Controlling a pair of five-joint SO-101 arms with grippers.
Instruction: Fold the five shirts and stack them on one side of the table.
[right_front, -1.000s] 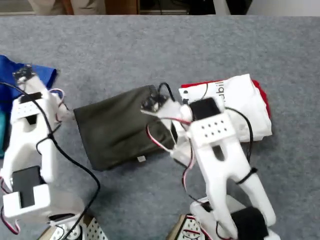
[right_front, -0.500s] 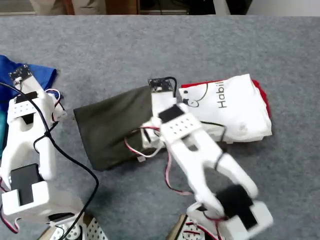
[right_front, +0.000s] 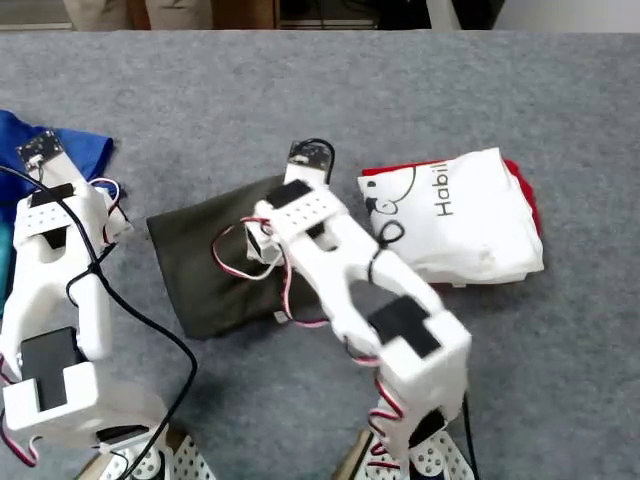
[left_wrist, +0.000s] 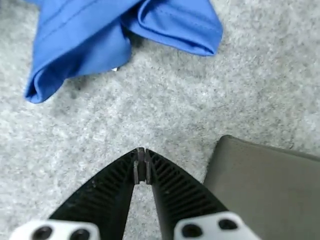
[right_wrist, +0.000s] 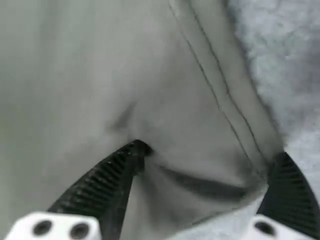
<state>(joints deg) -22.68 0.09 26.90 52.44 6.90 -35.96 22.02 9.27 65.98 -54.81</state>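
Here dark olive shirt (right_wrist: 100, 75) under right claw (right_wrist: 211, 152), jaws wide

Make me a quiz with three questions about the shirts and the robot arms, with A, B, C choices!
1. What colour peeks from under the white shirt? A yellow; B pink; C red.
2. Where does the right pincer rest? A on the white shirt; B on the dark green shirt; C on a book.
3. The left pincer is: A shut; B wide open; C holding a sock.
Answers: C, the red shirt edges out beneath it; B, its wrist view shows dark cloth under it; A, its tips touch with nothing between.
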